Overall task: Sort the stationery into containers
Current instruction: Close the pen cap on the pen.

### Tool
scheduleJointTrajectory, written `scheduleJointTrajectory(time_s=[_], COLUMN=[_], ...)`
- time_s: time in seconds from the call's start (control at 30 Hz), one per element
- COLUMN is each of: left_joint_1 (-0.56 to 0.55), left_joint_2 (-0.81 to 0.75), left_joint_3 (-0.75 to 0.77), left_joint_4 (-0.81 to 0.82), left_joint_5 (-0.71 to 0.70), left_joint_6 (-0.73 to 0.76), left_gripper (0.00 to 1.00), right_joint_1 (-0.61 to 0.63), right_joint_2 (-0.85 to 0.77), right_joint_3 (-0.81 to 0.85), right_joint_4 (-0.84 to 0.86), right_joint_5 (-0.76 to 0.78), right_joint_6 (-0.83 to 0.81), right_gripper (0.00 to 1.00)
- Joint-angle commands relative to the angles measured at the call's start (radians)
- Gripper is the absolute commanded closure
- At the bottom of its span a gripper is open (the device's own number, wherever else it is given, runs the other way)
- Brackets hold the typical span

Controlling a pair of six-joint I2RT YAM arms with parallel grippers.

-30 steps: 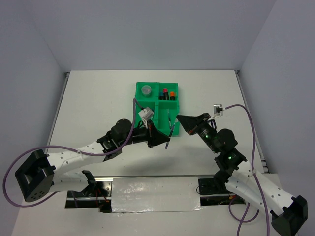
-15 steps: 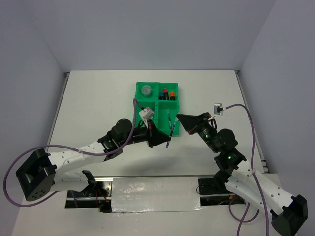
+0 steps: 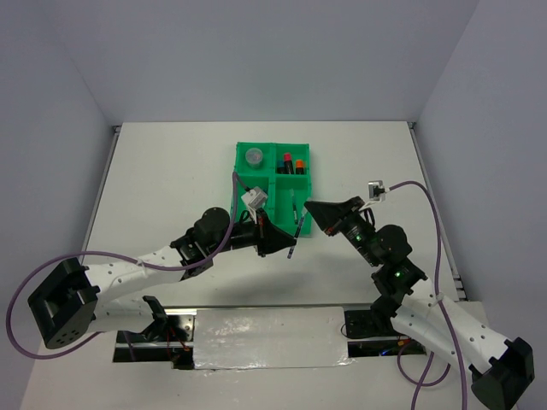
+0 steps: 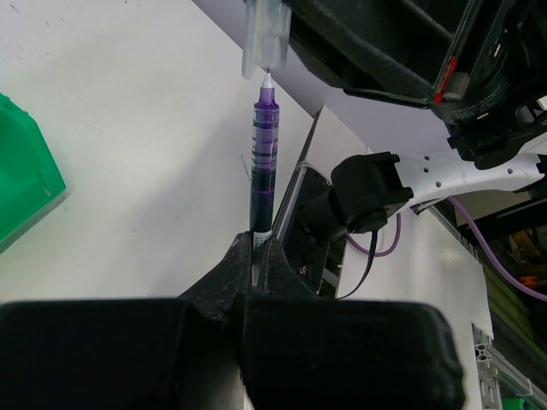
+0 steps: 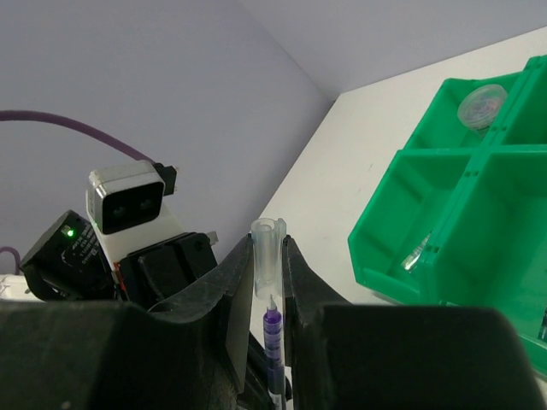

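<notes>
Pen (image 4: 263, 162), purple, pinched in left hand (image 4: 256, 246) | clear cap (image 4: 267, 38) pinched in right hand (image 5: 267, 249), just off tip | likely capping before green tray (image 3: 273, 145)

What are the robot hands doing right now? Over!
Left gripper shut on purple pen. Right gripper shut on clear cap. Nothing seen blocking green tray.

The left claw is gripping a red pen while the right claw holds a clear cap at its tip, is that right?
Not quite. The pen in the left claw is purple, not red; the left wrist view shows it. The right claw does hold a clear cap at its tip.
</notes>
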Motion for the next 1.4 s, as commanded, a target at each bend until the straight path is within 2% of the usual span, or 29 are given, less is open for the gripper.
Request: scheduleJointTrajectory(time_s=[0.0,0.27,0.63,0.97,1.23,1.37], left_joint_1=[-0.005,-0.005,-0.005,-0.005,-0.006,-0.005], left_joint_2=[-0.015,-0.031,-0.052,-0.078,-0.075,-0.074], left_joint_3=[0.006,0.008,0.043,0.089,0.052,0.051], left_joint_4=[0.052,0.043,-0.017,-0.038,0.081,0.106], left_joint_5=[0.012,0.009,-0.017,-0.035,-0.049,-0.064], left_joint_6=[0.006,0.012,0.088,0.141,0.113,0.118], left_gripper=[1.0,1.0,1.0,1.0,1.0,1.0], right_joint_1=[0.004,0.006,0.007,0.006,0.006,0.005], right_joint_2=[-0.001,-0.013,0.036,0.025,0.021,0.019], right_joint_3=[-0.025,-0.031,-0.025,-0.045,-0.077,-0.06], right_joint_4=[0.052,0.044,0.055,0.001,0.05,0.012], right_joint_5=[-0.022,-0.031,-0.229,-0.238,-0.217,-0.212], right_joint_6=[-0.001,-0.007,-0.006,-0.012,0.051,0.033], right_gripper=[1.0,1.0,1.0,1.0,1.0,1.0])
